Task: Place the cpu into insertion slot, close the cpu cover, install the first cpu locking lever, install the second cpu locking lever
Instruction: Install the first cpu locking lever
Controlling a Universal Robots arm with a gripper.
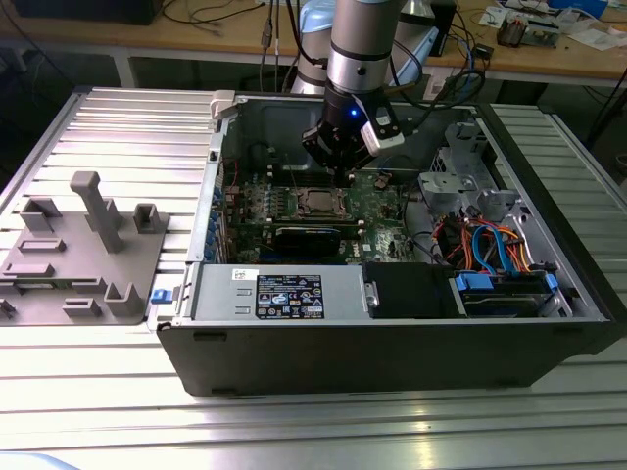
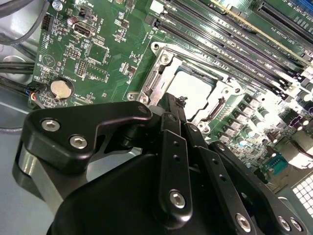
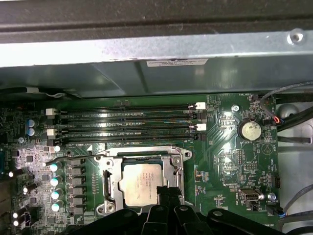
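The cpu (image 3: 139, 181) (image 2: 194, 90), a dull silver square, lies in the insertion slot (image 3: 186, 155) on the green board; its contact field is hidden under the chip. The cpu cover (image 3: 142, 157) (image 2: 159, 83) lies flat around the chip, which shows through its window. A thin wire locking lever (image 3: 73, 157) sticks out sideways from the socket. My gripper (image 3: 165, 188) (image 2: 181, 104) (image 1: 343, 174) hangs low over the socket's edge. Its black fingers are shut, and I see nothing between them. In the exterior view the socket (image 1: 318, 201) sits just below the gripper.
Memory slots (image 3: 127, 122) run beside the socket, and a coin battery (image 3: 250, 129) (image 2: 61, 89) lies nearby. The open case has a metal wall (image 3: 146, 49), a power supply (image 1: 284, 292) and a cabled drive cage (image 1: 490, 245). A grey fixture tray (image 1: 78, 255) lies at the exterior view's left.
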